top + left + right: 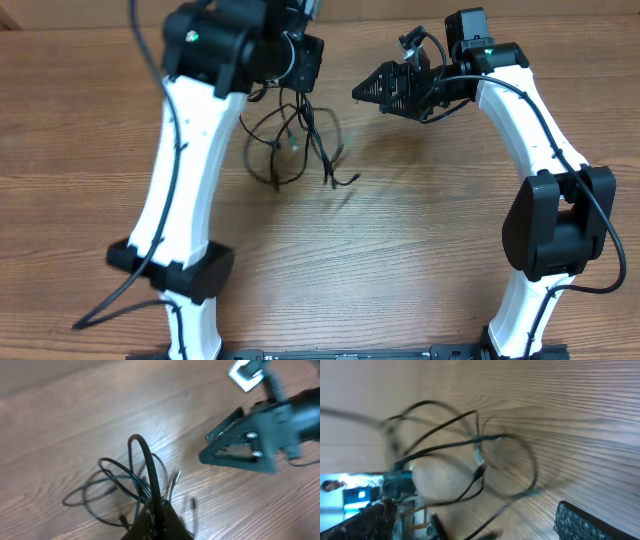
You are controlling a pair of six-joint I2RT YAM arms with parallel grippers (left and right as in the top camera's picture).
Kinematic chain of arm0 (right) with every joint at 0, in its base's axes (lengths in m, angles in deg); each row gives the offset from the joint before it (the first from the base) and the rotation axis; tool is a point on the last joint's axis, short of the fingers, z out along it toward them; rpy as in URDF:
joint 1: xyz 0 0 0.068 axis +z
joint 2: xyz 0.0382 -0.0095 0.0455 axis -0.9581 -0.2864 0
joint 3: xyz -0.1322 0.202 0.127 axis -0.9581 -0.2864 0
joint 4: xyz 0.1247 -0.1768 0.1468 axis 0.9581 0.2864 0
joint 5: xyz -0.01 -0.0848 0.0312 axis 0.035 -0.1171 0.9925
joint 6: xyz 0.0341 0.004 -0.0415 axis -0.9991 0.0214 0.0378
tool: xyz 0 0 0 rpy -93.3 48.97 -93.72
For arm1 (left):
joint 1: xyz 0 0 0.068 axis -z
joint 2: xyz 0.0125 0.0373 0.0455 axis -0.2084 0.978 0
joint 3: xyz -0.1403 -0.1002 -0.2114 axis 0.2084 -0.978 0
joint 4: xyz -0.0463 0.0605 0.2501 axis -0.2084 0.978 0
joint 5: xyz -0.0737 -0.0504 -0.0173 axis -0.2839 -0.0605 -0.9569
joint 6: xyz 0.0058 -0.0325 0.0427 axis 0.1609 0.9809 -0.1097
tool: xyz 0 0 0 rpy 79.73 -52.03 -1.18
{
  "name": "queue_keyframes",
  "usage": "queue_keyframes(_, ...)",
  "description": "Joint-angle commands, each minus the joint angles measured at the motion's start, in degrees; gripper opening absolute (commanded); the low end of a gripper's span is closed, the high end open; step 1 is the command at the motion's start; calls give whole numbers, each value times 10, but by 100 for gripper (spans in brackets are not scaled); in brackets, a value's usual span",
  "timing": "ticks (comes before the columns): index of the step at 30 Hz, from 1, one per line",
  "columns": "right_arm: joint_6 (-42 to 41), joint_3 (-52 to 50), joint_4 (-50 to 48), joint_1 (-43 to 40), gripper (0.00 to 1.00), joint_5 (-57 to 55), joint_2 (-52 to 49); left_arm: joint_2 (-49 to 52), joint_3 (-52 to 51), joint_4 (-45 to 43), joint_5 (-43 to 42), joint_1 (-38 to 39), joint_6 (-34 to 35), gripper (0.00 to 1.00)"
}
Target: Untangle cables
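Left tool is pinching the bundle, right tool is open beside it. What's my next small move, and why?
Probably ease the right tool toward one loose loop of the cables and close on it. The left tool is shut on the bundle, loops trail loose from it, and the right tool is open and empty.

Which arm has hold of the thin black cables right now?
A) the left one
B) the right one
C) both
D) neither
A: the left gripper is pinched shut on a loop of the cables, while the right gripper stands open beside them.
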Motion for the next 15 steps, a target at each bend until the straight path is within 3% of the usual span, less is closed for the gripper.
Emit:
queue_keyframes(1, 19, -2, -3, -3, 100, 61, -3, 19, 3, -3, -33, -2, -16, 4)
queue_keyframes(15, -3, -2, -20, 40, 100, 54, -3, 25, 4, -83, -254, -2, -15, 4)
